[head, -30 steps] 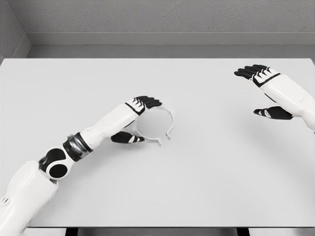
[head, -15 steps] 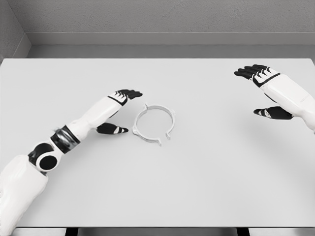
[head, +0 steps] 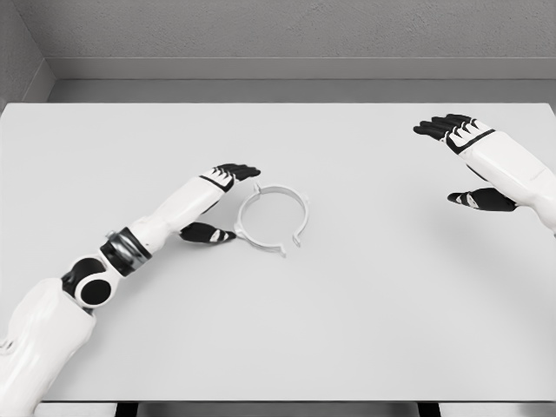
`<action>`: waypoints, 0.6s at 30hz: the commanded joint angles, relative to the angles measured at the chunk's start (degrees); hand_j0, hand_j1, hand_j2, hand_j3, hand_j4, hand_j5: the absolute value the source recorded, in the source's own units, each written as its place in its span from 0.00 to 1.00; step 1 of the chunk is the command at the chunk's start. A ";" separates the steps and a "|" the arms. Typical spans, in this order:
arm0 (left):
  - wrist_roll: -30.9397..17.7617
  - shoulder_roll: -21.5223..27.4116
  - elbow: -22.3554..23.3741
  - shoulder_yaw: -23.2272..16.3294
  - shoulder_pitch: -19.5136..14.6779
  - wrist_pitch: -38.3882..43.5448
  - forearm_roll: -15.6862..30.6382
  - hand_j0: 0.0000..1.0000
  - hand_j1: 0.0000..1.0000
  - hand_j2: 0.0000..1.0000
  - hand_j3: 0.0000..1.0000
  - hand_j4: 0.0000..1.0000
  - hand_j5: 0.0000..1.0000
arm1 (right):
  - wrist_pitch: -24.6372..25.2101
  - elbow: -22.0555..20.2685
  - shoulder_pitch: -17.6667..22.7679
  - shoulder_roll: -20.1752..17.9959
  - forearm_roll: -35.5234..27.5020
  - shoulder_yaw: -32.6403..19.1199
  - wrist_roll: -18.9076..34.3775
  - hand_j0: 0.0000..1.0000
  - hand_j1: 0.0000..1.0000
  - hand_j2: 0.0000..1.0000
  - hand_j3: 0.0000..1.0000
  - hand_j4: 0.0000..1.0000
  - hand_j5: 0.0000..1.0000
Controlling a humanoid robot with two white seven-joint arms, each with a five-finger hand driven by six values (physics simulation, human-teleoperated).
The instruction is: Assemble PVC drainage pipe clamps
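A white ring-shaped pipe clamp [head: 272,220] lies flat on the white table [head: 347,313], left of the middle, with small tabs at its rim and a gap at its lower right. My left hand [head: 222,201] hovers just left of the clamp, open, its fingers [head: 237,171] stretched above the ring's left edge and the thumb [head: 207,233] below, close to the rim; nothing is held. My right hand [head: 463,162] is far off at the right side, open and holding nothing.
The table's far edge is separated by a strip of grey floor from a grey wall [head: 278,35] at the back. The front edge of the table runs along the bottom of the view.
The left hand let go of the clamp and pulled away to the left, then came back a little toward its left rim. The clamp stays flat. The right arm has not moved.
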 commanded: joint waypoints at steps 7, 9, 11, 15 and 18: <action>0.03 -1.56 0.25 0.22 -0.09 0.02 0.22 1.00 1.00 1.00 1.00 1.00 1.00 | 0.17 -0.02 0.00 -0.03 -0.40 -0.01 -0.03 1.00 1.00 1.00 1.00 1.00 1.00; 0.03 -2.18 0.25 0.22 -0.09 0.02 0.13 1.00 1.00 1.00 1.00 1.00 1.00 | 0.17 -0.02 0.00 -0.03 -0.40 -0.01 -0.03 1.00 1.00 1.00 1.00 1.00 1.00; 0.03 -2.71 0.25 0.22 -0.09 0.02 0.13 1.00 1.00 1.00 1.00 1.00 1.00 | 0.17 -0.02 0.00 -0.03 -0.40 -0.01 -0.03 1.00 1.00 1.00 1.00 1.00 1.00; 0.03 -2.88 0.16 0.22 -0.09 0.02 0.13 1.00 1.00 1.00 1.00 1.00 1.00 | 0.17 -0.02 0.00 -0.03 -0.40 -0.01 -0.03 1.00 1.00 1.00 1.00 1.00 1.00; 0.03 -3.23 0.07 0.22 -0.09 0.02 0.21 1.00 1.00 1.00 1.00 1.00 1.00 | 0.17 -0.02 0.00 -0.03 -0.40 -0.01 -0.03 1.00 1.00 1.00 1.00 1.00 1.00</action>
